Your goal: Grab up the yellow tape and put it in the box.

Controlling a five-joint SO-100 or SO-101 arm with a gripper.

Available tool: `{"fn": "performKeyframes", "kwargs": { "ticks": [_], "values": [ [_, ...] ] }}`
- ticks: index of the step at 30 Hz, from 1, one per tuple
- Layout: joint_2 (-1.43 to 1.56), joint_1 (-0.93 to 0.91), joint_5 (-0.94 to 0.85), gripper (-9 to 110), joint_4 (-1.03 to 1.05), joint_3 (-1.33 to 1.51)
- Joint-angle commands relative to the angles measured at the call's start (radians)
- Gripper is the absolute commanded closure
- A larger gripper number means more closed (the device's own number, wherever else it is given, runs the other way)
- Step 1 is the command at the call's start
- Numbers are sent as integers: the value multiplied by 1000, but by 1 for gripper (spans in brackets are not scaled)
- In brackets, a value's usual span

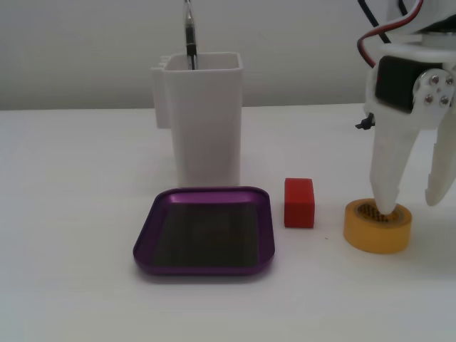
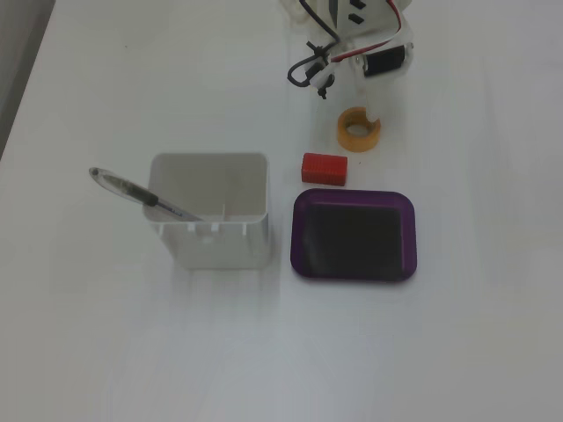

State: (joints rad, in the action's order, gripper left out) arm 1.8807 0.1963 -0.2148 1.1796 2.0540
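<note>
The yellow tape (image 1: 377, 229) lies flat on the white table, to the right of a red cube (image 1: 299, 203). My white gripper (image 1: 411, 205) hangs over it, open. One finger (image 1: 388, 178) dips into the tape's hollow core. The other finger (image 1: 438, 178) is outside the roll on its right, so the jaws straddle its wall. From above, the tape (image 2: 352, 132) shows with the gripper (image 2: 376, 121) covering part of its ring. The box is a purple tray (image 1: 214, 194) left of the cube, nothing in it; from above it (image 2: 296, 237) sits below the cube (image 2: 324, 167).
A tall white container (image 1: 206, 121) stands behind the tray and holds a pen (image 1: 189, 35). From above, the container (image 2: 211, 237) is left of the tray, with the pen (image 2: 132, 191) leaning out. The arm's servo and cables (image 2: 369, 53) are at the top.
</note>
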Motion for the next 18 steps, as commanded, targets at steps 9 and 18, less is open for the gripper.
{"fn": "performKeyframes", "kwargs": {
  "ticks": [9,18],
  "values": [
    [12,-2,-9,87,-51,29],
    [2,-2,-9,87,-137,117]
  ]
}}
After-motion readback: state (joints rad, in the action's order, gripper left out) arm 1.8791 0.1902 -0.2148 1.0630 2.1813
